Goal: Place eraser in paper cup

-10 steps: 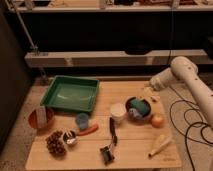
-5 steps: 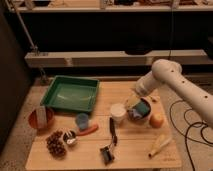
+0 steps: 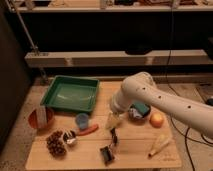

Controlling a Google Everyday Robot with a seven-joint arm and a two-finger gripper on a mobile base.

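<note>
Front of the wooden table [image 3: 135,150]: a black clip-like tool [image 3: 106,154] lies nearer the camera than the gripper. A pale yellow tapered object [image 3: 160,145] lies nearer too, off to the gripper's right in the view.

Front left: a brown pine cone [image 3: 55,143] and an orange carrot [image 3: 89,130] lie left of the gripper and slightly nearer.

Gripper: the two-finger gripper [image 3: 115,116] on the white robot arm [image 3: 150,97] hangs over the middle of the table with its fingers spread. Nothing shows between them.

Paper cup: the plain white paper cup [image 3: 114,122] sits right at the gripper. Only its lower wall shows, and where cup ends and fingers begin cannot be made out.

Beside it: a small blue cup [image 3: 81,120] stands near the gripper's left. A dark bowl holding a green sponge [image 3: 140,109] and a round orange fruit [image 3: 156,119] sit to its right.

Eraser: the pale whitish rectangular eraser [image 3: 41,115] seems to stand upright in a terracotta bowl [image 3: 34,121], well apart, far to the gripper's left.

Beyond: a green plastic tray [image 3: 70,95] lies farther back and left of the gripper.

Step in hand: by my reading, the reach for the eraser; nothing is picked up yet.

Next move calls for: carrying the spread fingers left past the blue cup, lowering them astride the block and closing without tipping the bowl.
</note>
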